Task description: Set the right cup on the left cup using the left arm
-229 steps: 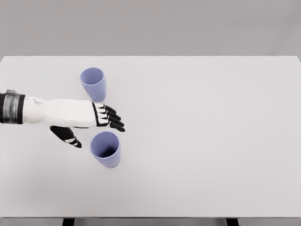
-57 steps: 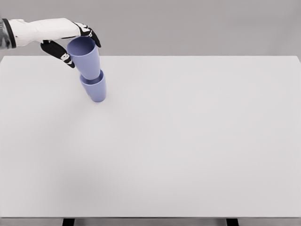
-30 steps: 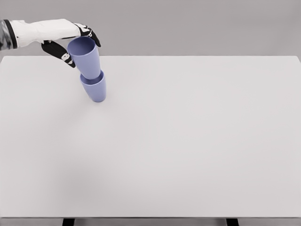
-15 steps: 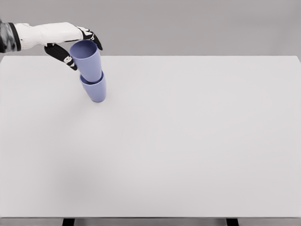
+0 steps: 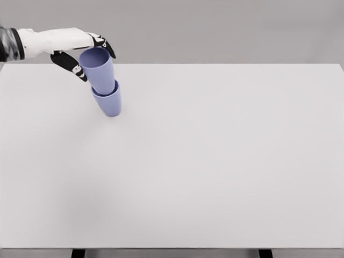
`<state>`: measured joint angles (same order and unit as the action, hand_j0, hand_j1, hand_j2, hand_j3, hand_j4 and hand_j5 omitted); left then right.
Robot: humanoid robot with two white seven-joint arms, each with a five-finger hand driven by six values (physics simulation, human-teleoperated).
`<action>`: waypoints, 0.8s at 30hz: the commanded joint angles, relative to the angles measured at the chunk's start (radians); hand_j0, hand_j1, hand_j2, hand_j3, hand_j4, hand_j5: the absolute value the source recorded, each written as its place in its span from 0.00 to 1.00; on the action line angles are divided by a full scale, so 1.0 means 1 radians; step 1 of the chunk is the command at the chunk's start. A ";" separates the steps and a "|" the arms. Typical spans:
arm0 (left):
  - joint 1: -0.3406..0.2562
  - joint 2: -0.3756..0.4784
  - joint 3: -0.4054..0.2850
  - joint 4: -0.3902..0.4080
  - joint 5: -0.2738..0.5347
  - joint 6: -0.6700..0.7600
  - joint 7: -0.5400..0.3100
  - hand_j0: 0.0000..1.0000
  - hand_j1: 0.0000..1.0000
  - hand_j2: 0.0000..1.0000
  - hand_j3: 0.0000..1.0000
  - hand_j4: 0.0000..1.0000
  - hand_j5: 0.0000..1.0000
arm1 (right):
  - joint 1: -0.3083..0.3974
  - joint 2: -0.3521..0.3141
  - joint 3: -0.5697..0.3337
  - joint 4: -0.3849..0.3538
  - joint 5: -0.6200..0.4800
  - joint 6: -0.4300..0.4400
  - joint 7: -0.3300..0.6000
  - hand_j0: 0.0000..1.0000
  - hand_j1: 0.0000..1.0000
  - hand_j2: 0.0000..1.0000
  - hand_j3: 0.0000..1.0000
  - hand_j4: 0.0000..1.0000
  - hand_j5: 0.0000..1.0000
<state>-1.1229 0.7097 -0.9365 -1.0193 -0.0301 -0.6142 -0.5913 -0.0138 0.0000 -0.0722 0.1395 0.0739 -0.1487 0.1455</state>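
Two lilac cups stand stacked at the far left of the white table (image 5: 215,161). The lower cup (image 5: 109,105) rests upright on the table. The upper cup (image 5: 100,72) sits tilted with its base inside the lower cup's mouth. My left hand (image 5: 95,63) comes in from the upper left and is shut on the upper cup: its black fingers (image 5: 105,44) wrap over the far side of the rim and the thumb (image 5: 72,65) presses the near side. The right arm is out of view.
The table's far edge runs just behind the stacked cups, and its left edge lies close to my left arm. Nothing else stands on the table.
Over the last second my left hand has sunk a little with the upper cup, pushing it slightly deeper into the lower cup. The lower cup has stayed in place.
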 commanded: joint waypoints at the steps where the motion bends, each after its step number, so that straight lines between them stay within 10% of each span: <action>1: 0.000 -0.002 -0.001 0.005 0.007 0.003 0.001 0.60 0.60 0.60 0.60 0.60 0.60 | 0.000 0.000 0.000 0.000 0.001 0.000 0.000 1.00 1.00 1.00 1.00 1.00 1.00; 11: 0.002 -0.013 0.001 0.007 -0.016 0.003 0.004 0.60 0.60 0.60 0.60 0.60 0.60 | 0.000 0.000 0.000 0.000 0.001 0.000 0.000 1.00 1.00 1.00 1.00 1.00 1.00; 14: 0.002 -0.013 0.001 0.007 -0.016 0.003 0.010 1.00 1.00 1.00 1.00 1.00 1.00 | 0.000 0.000 0.000 0.000 0.000 0.000 0.000 1.00 1.00 1.00 1.00 1.00 1.00; 21: 0.003 0.001 0.004 -0.010 -0.008 0.003 0.011 1.00 1.00 1.00 1.00 1.00 1.00 | 0.000 0.000 0.000 0.000 0.001 0.000 0.000 1.00 1.00 1.00 1.00 1.00 1.00; 24: 0.003 0.151 0.005 -0.220 0.100 0.003 0.010 1.00 1.00 1.00 1.00 1.00 1.00 | 0.000 0.000 -0.001 0.000 0.001 0.000 0.000 1.00 1.00 1.00 1.00 1.00 1.00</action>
<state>-1.1198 0.7854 -0.9332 -1.1396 0.0065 -0.6141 -0.5814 -0.0138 0.0000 -0.0723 0.1395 0.0739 -0.1487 0.1455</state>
